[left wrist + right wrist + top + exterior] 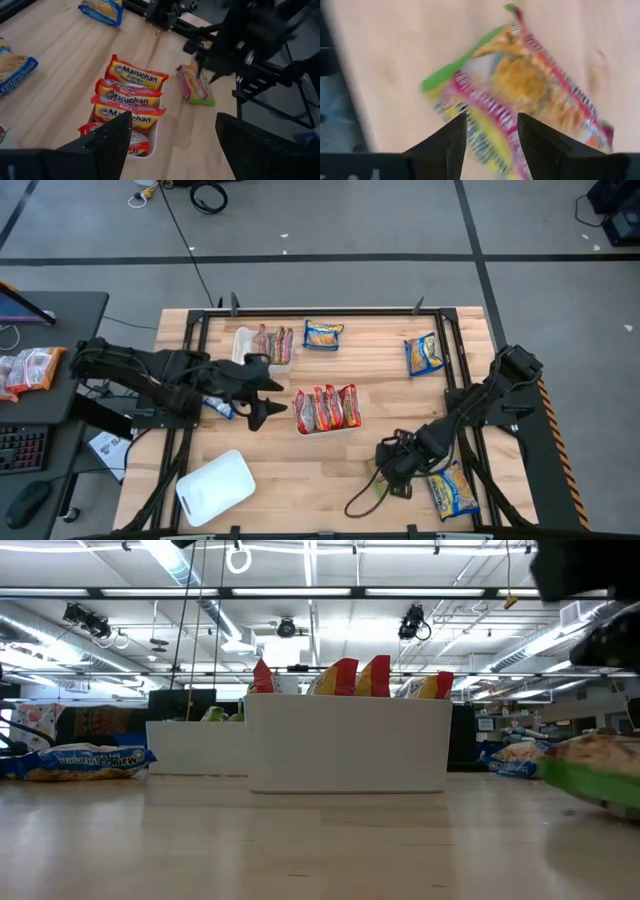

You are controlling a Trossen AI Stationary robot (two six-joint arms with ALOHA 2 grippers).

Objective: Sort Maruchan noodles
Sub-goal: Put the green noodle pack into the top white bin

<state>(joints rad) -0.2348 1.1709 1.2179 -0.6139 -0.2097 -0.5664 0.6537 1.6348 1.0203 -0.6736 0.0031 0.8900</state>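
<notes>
While parted, right claw straddles green-edged packet

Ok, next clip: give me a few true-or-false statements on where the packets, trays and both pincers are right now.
1. The right pincer is above a green-edged packet lying on the table. True.
2. The left pincer is shut on a blue packet. False: its fingers stand wide apart and hold nothing.
3. The middle tray holds red-and-yellow packets standing on edge. True.
4. The white tray near the table's front is full of noodles. False: no packets show in it.
5. Every blue-and-yellow packet is already in a tray. False: one lies loose at the back right.
</notes>
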